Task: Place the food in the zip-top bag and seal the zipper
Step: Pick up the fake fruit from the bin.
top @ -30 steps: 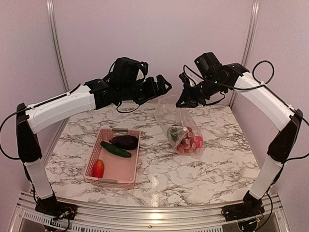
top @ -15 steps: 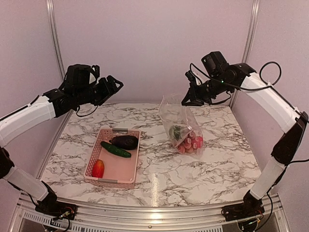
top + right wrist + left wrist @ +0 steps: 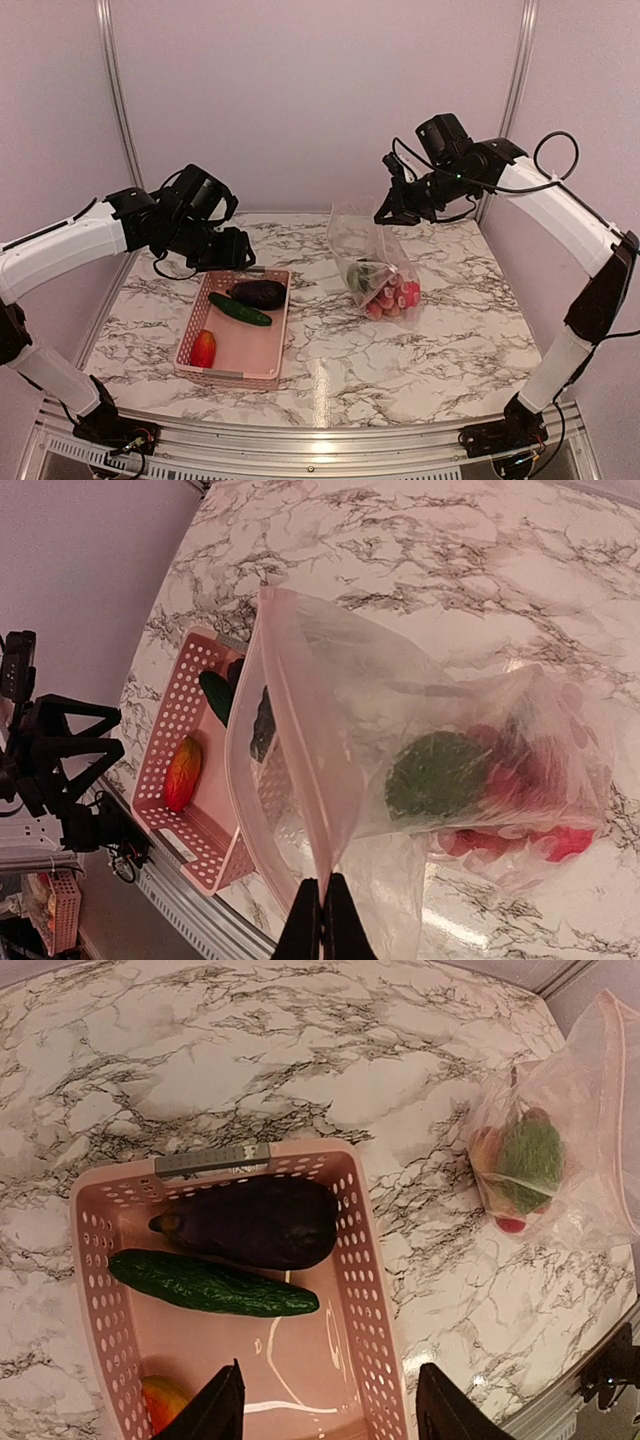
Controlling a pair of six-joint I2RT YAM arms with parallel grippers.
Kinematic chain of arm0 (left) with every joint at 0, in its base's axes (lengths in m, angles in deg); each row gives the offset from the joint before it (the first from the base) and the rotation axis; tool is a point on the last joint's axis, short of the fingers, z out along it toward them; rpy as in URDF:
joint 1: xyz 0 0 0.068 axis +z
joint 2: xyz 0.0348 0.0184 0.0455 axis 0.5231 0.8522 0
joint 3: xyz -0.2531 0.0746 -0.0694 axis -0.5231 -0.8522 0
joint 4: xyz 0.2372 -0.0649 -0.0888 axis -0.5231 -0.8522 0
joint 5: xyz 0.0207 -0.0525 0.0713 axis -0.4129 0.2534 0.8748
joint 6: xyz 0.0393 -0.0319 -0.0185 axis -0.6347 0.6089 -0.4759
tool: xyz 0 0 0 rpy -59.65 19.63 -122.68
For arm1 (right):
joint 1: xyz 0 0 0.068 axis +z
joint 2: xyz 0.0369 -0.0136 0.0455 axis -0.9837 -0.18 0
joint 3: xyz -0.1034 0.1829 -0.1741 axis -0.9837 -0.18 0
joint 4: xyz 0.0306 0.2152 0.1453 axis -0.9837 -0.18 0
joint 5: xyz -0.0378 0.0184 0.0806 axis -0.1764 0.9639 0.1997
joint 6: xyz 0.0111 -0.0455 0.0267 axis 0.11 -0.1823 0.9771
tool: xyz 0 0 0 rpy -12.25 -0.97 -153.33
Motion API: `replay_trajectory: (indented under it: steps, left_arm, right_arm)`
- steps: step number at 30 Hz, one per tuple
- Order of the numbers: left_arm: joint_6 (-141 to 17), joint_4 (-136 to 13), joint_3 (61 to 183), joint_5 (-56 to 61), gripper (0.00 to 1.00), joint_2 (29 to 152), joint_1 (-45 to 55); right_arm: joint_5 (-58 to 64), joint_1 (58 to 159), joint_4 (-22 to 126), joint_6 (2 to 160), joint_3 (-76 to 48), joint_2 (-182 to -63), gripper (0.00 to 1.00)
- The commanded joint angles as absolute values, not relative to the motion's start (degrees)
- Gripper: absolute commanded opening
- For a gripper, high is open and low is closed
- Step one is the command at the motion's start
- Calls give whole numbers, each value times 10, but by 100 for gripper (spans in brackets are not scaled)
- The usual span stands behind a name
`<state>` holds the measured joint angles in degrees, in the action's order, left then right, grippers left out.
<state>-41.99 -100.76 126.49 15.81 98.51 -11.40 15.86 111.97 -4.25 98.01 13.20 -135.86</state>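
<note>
- Three pieces of food lie in the pink basket (image 3: 375, 1290): an eggplant (image 3: 250, 1222), a cucumber (image 3: 210, 1283) and a red-yellow piece (image 3: 165, 1400). Green and red pieces (image 3: 385, 285) already sit at the bottom of the zip-top bag (image 3: 360, 235), which rests on the desk (image 3: 450, 340) well to the right of the basket.
- The left end effector (image 3: 335, 1405) hangs spread over the basket, near the cucumber and eggplant. These two lie side by side and seem to touch, so a descent there could, I judge, shove one aside or clamp both.
- The cucumber is round, so an off-centre pinch may let it roll or squirt free.
- The right end effector (image 3: 322, 920) is pressed together on the bag's mouth edge at the zipper (image 3: 298, 770), holding that side up. With one side held, the mouth is a narrow slot, and a carried piece could strike the film and drop onto the desk.
- A push from an incoming piece could pull the thin film out of the pinch, collapsing the bag.
- Creases along the strip may later stop the zipper closing fully.
</note>
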Motion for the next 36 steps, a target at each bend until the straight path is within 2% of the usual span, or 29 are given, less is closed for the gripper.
replay_trajectory:
  steps: [1, 9, 21, 36]
  left_arm:
    - [-415, -1124, 1249, 158, 58, 991, -123]
    - [-379, -1162, 1167, 260, 55, 987, -176]
    - [-378, -1160, 1109, 267, 52, 1014, -178]
    - [-383, -1147, 1073, 275, 54, 1050, -180]
  right_arm:
    - [167, 1118, -18, 989, 123, -1342, 0]
    - [176, 1118, -19, 978, 141, -1357, 0]
    - [185, 1116, -20, 968, 140, -1368, 0]
    - [190, 1117, -12, 975, 118, -1359, 0]
